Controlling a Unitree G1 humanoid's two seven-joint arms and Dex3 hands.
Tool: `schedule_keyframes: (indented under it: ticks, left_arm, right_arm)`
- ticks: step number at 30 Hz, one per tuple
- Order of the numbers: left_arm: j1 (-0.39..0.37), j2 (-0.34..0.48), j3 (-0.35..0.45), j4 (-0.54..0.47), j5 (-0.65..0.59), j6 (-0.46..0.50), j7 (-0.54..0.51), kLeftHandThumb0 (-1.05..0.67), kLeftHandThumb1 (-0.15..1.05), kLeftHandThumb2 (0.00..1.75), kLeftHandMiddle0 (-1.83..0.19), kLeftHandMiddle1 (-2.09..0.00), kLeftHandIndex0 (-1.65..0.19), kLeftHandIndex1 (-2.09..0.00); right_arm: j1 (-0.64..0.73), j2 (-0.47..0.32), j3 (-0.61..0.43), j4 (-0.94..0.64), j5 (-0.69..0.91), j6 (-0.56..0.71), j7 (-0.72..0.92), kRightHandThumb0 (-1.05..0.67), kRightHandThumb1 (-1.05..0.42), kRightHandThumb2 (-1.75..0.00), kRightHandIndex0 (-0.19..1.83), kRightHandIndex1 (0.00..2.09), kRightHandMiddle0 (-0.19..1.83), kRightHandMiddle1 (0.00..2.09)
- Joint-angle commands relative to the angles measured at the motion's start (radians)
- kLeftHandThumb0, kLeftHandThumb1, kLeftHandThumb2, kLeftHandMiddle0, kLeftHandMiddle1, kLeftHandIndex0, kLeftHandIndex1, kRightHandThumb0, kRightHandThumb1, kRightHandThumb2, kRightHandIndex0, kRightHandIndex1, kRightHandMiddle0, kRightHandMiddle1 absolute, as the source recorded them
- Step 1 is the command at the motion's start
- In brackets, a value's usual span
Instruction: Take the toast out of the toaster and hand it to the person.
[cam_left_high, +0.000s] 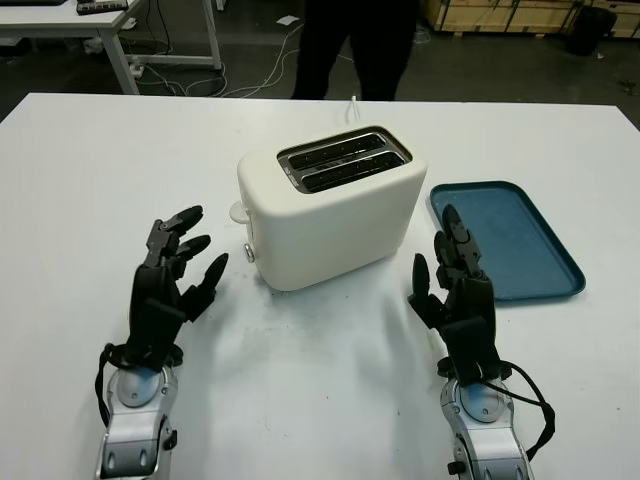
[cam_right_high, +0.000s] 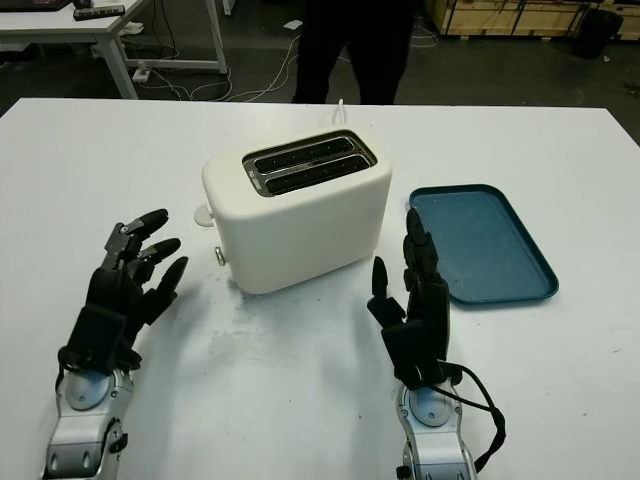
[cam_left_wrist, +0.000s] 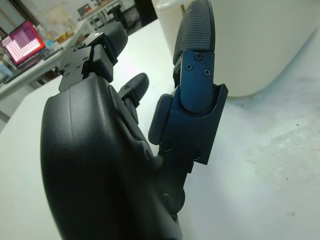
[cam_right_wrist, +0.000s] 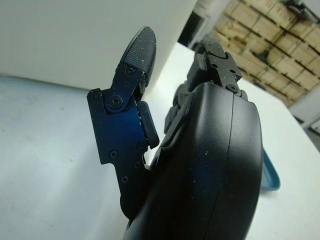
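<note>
A cream two-slot toaster (cam_left_high: 330, 205) stands in the middle of the white table (cam_left_high: 90, 170). Its two slots (cam_left_high: 343, 160) look dark, and no toast rises above them. My left hand (cam_left_high: 200, 240) is open above the table to the toaster's left, a short gap from its side. My right hand (cam_left_high: 437, 240) is open near the toaster's right front corner, fingers pointing away from me. In the left wrist view the toaster's wall (cam_left_wrist: 260, 40) stands just past my fingers (cam_left_wrist: 196, 30). A person (cam_left_high: 355, 45) in dark clothes stands at the table's far edge, behind the toaster.
A blue tray (cam_left_high: 510, 240) with nothing on it lies right of the toaster, beside my right hand. The toaster's lever (cam_left_high: 238, 211) and a small knob (cam_left_high: 249, 252) stick out on its left end. Another table (cam_left_high: 60, 25) and floor cables (cam_left_high: 240, 75) lie beyond.
</note>
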Motion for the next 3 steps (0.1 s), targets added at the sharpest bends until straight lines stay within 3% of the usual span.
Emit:
schedule_keyframes:
  ticks: [1, 3]
  left_arm:
    - [-0.008, -0.002, -0.004, 0.018, 0.01, -0.035, 0.013, -0.81, 0.92, 0.48, 0.0, -1.0, -0.04, -0.76]
    - [-0.02, -0.005, -0.002, 0.03, 0.007, -0.037, 0.019, -0.82, 0.92, 0.51, 0.0, -1.02, -0.03, -0.79]
  right_arm:
    - [-0.014, 0.004, 0.0, -0.009, -0.004, 0.015, 0.002, -0.58, -0.92, -0.75, 0.09, 0.01, 0.08, 0.0]
    - [-0.02, 0.002, 0.0, 0.003, -0.004, 0.012, 0.003, -0.6, -0.92, -0.75, 0.11, 0.02, 0.08, 0.0]
